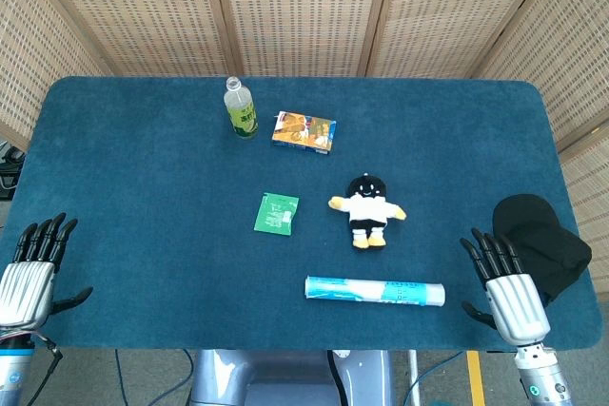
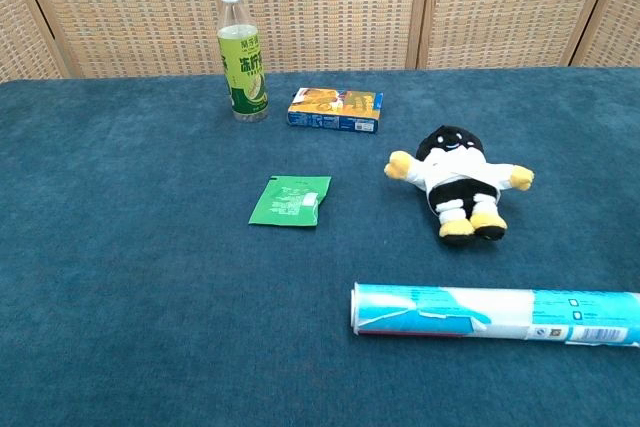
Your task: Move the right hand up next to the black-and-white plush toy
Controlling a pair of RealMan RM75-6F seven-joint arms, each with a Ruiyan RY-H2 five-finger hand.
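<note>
The black-and-white plush toy (image 1: 366,210) (image 2: 457,179) lies on its back near the middle of the blue table, its yellow feet toward me. My right hand (image 1: 504,287) hovers at the table's front right, well right of the toy and nearer to me, fingers spread and holding nothing. My left hand (image 1: 34,265) is at the front left corner, fingers apart and empty. Neither hand shows in the chest view.
A light-blue tube (image 1: 375,290) (image 2: 497,314) lies in front of the toy. A green sachet (image 1: 276,212) (image 2: 290,200) sits left of it. A bottle (image 1: 241,108) (image 2: 242,57) and a snack box (image 1: 304,131) (image 2: 335,109) stand further back. A black cap (image 1: 540,241) lies beside my right hand.
</note>
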